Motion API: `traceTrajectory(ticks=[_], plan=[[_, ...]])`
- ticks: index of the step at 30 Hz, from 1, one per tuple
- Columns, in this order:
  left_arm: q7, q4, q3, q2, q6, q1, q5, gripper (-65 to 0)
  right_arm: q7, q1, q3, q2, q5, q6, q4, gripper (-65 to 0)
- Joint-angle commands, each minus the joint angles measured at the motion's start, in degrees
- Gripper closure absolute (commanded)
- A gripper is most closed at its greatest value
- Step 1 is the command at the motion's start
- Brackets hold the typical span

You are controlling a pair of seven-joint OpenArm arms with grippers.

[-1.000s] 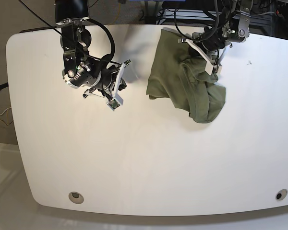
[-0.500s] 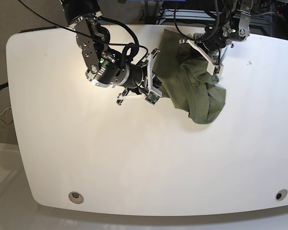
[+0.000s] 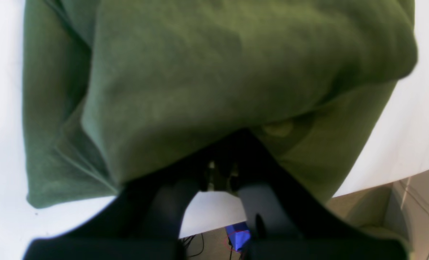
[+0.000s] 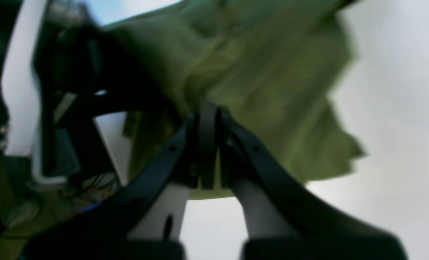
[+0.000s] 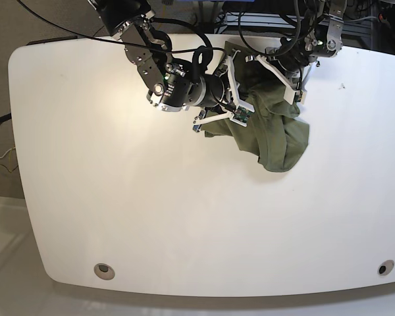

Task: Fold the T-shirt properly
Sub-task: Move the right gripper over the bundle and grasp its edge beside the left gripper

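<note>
Here the crumpled olive-green cotton T-shirt (image 5: 270, 128) lies bunched far right; left gripper (image 5: 291, 92) pinches it (likely lifting), right gripper (image 4: 208, 119) closed, apparently empty.

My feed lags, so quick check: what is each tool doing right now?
Left tool: shut on the shirt.
Right tool: shut, over the shirt; whether it pinches cloth cannot be told.
</note>
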Motion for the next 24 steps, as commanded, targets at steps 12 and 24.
traceTrajectory(ticks=[12, 24], plan=[[0.73, -0.07, 0.50, -0.10, 0.71, 0.34, 1.50, 0.0, 1.02, 2.10, -1.08, -0.12, 0.22, 0.02, -8.40, 0.0], [0.73, -0.07, 3.93, -0.10, 0.71, -0.01, 1.50, 0.0, 1.11, 8.17, -12.51, -1.71, 0.22, -0.42, -12.44, 0.0]])
